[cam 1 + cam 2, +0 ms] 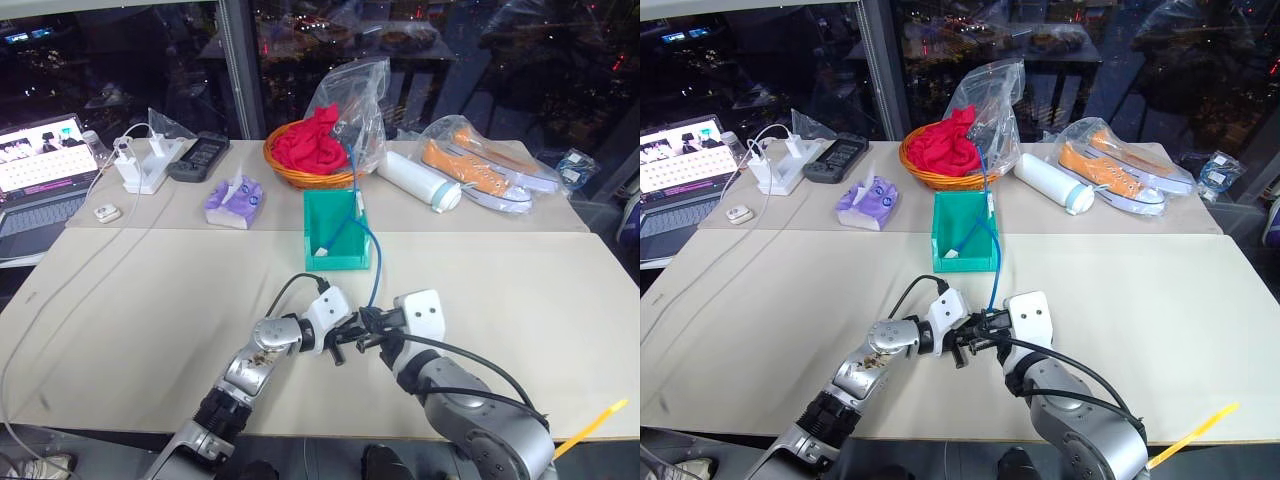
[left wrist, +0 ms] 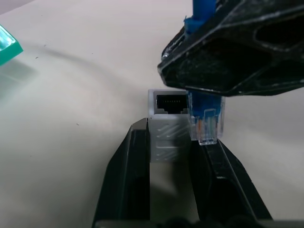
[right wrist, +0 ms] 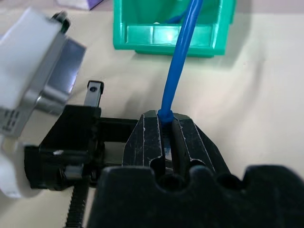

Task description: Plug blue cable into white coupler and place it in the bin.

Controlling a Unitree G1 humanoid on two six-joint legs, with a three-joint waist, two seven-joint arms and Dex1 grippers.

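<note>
The pale, matte table (image 1: pixel 150 300) carries everything. At its far side a round orange woven basket (image 1: pixel 290 172) holds a crumpled red cloth (image 1: pixel 308 140), and a clear crinkled plastic bag (image 1: pixel 480 160) wraps an orange shoe. Nearer the middle stands the bin (image 1: pixel 336 228), a smooth teal rectangular plastic box with an open top and a lower front lip; one end of the blue cable (image 1: pixel 374 262) lies inside it, and the thin glossy cord arcs out over its right wall and down toward the claws. The right claw (image 1: pixel 368 338), black and rough-textured, is clamped on the cord just behind its near plug, a small clear piece with coloured wires showing through. The left claw (image 2: pixel 173 142) grips the white coupler (image 2: pixel 164 124), a tiny ribbed plastic block, between its two flat black fingers (image 2: pixel 126 180), dark socket facing away from the wrist. The plug hangs just beside that socket opening, not seated in it.
</note>
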